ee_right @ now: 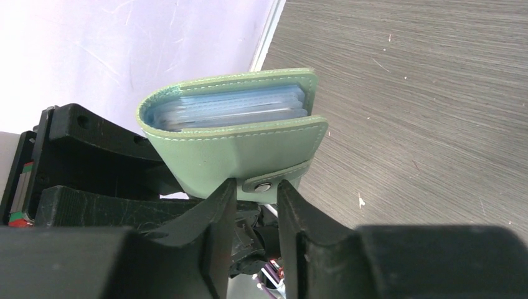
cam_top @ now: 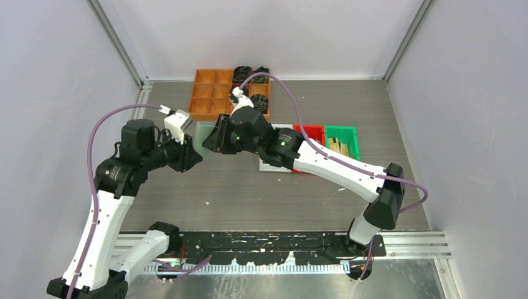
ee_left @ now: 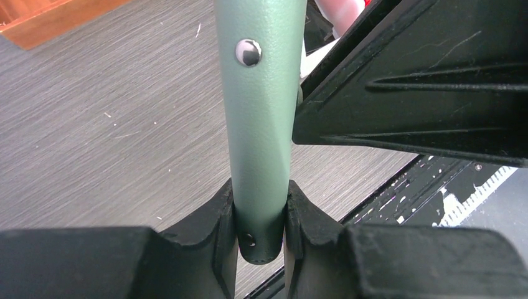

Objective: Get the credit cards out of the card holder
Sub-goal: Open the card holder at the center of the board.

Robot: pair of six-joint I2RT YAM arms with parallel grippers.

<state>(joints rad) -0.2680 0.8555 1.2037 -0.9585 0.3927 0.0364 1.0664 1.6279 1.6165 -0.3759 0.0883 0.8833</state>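
Pale walls box in a grey wood-grain desk (cam_top: 249, 193), and the card holder (ee_right: 236, 149) hangs in the air over its left-middle part, between your two arms. Your left claw (ee_left: 261, 218) is clamped on one end of it, pinching the folded cover. Your right claw (ee_right: 256, 190) has a finger on each side of the little tab (ee_right: 283, 174) with its snap (ee_right: 264, 185); whether it bites yet, I cannot tell. Expect the holder to be light and soft: it will likely bend and twist rather than resist, so pull the tab gently against the left grip. The bluish pockets (ee_right: 230, 111) look slick and floppy, and the credit cards cannot be made out inside them. Once it is open, take a card by a stiff exposed edge. The red bin (cam_top: 309, 132) and green bin (cam_top: 342, 140) stand side by side to the right of the orange tray; the real crowding is your two claws, nearly touching
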